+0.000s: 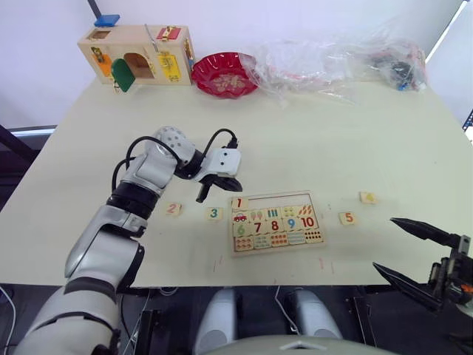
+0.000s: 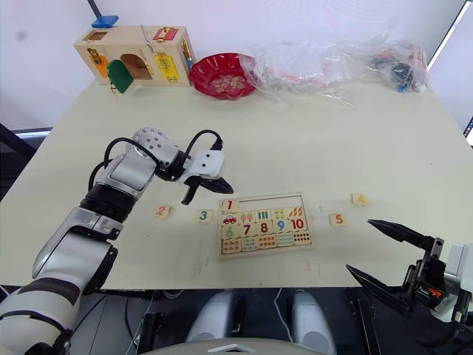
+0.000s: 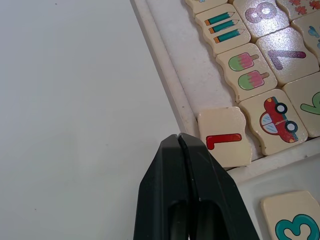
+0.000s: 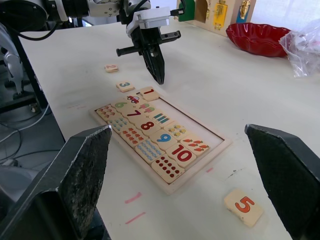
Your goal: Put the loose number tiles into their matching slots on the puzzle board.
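**Pale-wood number board: tile 1 seated, four tiles outstanding**

Pale wood is the material of the puzzle board (image 1: 275, 222), a flat rimmed tray lying near the front edge of the table (image 1: 310, 140), roughly midway along it. Two lower rows are filled with coloured numerals 6 to 10 and counting pictures. In the top row of matching slots (image 1: 284, 200), only the left-end recess is occupied, by the tile 1 (image 3: 225, 136); it is seen slightly askew against the rim and is judged possibly not fully seated. The remaining four recesses are bare.

Loose tiles, all on the table surface:
- tile 3 (image 1: 213, 214), just beside the board's left end
- tile 2 (image 1: 173, 209), further towards the table's left edge
- tile 5 (image 1: 347, 218), just beside the board's right end
- tile 4 (image 1: 367, 197), beyond tile 5, towards the right edge

The left gripper (image 1: 206, 190) is held with fingers pressed together, nothing between them, tips poised just off the board's left rear corner beside tile 1. The right gripper (image 2: 384, 255) is spread wide, unladen, off the front right edge of the table.

Step judged in hand: placement of tile 1 being finished. Next move calls for the left fingers to be parted and lowered over tile 2 or tile 3, with care that tile 1 is not disturbed.
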